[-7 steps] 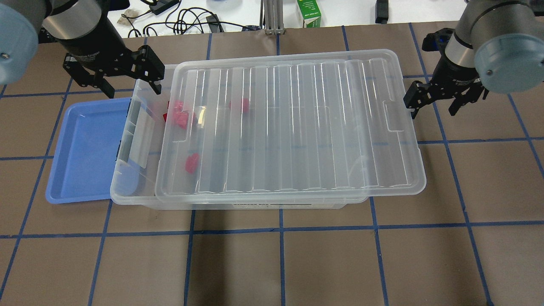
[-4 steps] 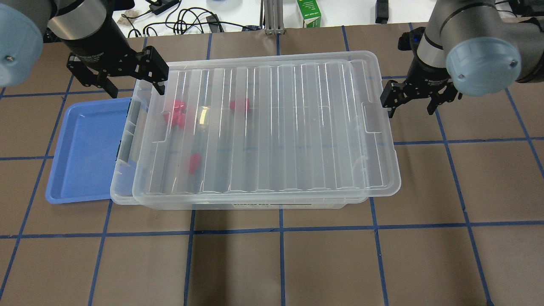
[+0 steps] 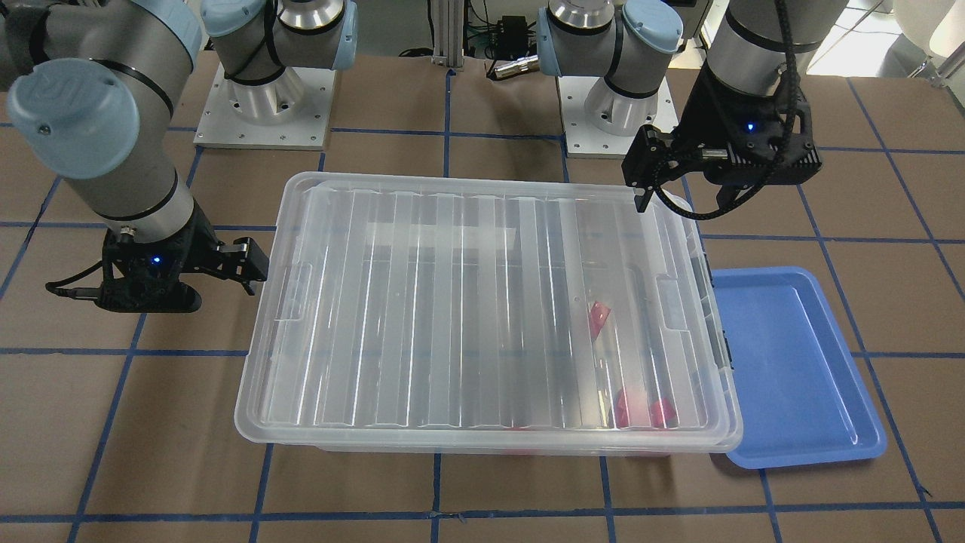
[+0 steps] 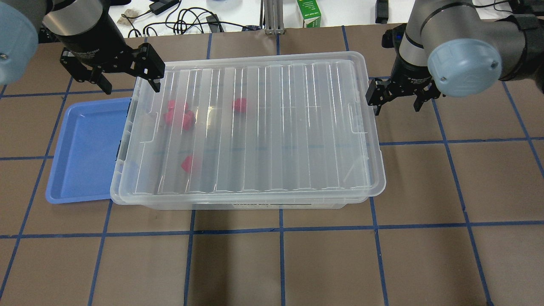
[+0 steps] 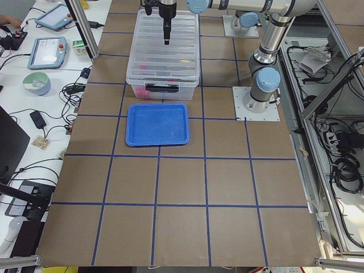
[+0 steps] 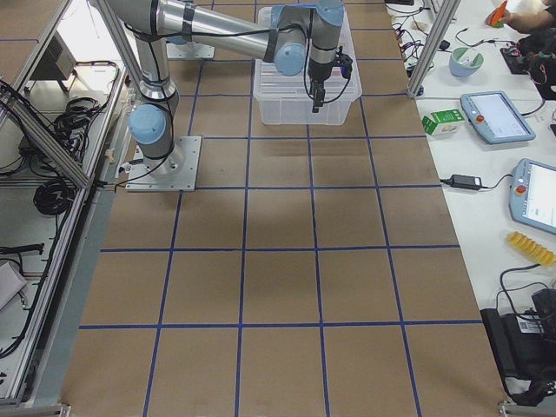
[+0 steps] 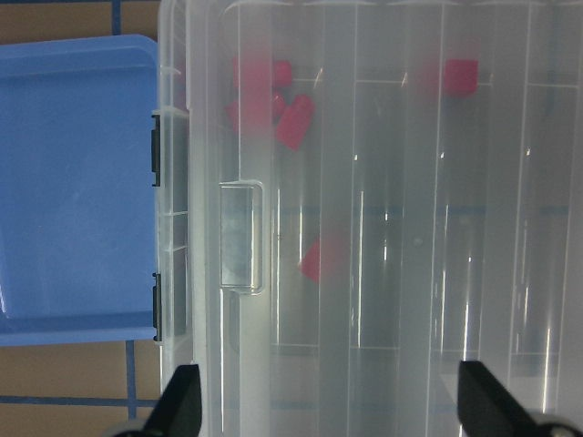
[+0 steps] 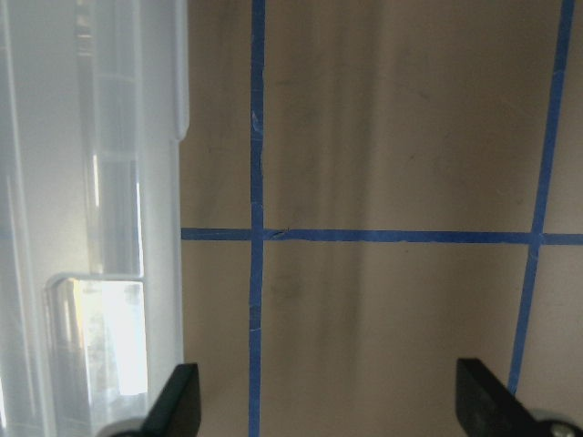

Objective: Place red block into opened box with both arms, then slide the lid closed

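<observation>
Lid-closing step, apparently near its end. Your right gripper point(image 4: 397, 105), jaws apart and empty, has one finger at the short end of the lid point(image 4: 272, 127); you cannot confirm contact. The lid sits slightly askew on the box point(image 4: 255, 205), overhanging at the right jaws' end. Next you likely need a short, squaring push toward the left gripper point(image 4: 131, 87), likewise spread and empty. The red blocks point(image 4: 178, 115) lie inside the box, near the left jaws; the blue tray point(image 4: 85, 144) sits just outside them.

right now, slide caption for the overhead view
Lid almost closed over box of red blocks; left gripper and right gripper open
</observation>
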Action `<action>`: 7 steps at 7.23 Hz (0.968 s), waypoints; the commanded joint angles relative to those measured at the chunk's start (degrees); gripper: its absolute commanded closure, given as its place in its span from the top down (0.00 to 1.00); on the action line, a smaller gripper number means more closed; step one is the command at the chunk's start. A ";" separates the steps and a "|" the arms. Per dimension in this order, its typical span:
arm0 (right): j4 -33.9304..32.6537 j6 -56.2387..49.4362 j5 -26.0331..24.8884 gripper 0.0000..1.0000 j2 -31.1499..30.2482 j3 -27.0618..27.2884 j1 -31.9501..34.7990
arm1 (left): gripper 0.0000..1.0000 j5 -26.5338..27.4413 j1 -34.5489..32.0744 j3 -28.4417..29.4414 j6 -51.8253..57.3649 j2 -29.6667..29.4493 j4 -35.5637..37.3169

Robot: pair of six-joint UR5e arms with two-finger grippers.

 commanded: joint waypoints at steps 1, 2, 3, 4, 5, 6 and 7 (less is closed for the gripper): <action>8.21 0.68 1.43 1.00 -3.55 -7.16 1.25 | 1.00 -0.59 0.43 0.17 0.09 -0.11 0.30; 13.56 1.12 3.62 1.00 -5.23 -10.67 2.74 | 1.00 -2.68 0.78 0.26 0.09 0.06 0.30; 16.14 4.87 5.91 1.00 -6.03 -13.23 3.71 | 1.00 -2.79 0.78 0.18 0.18 0.33 0.30; 16.86 5.95 5.67 1.00 -6.04 -13.00 4.77 | 1.00 -2.88 0.78 0.17 0.09 0.33 0.30; 16.69 5.79 5.14 1.00 -6.21 -12.12 5.47 | 1.00 -2.88 0.78 0.09 0.09 0.33 0.30; 16.69 5.61 5.05 1.00 -6.30 -11.94 5.48 | 1.00 -2.70 0.78 0.09 0.09 0.33 0.30; 16.69 5.70 5.14 1.00 -6.21 -12.03 5.48 | 1.00 -2.53 0.78 0.09 0.09 0.33 0.30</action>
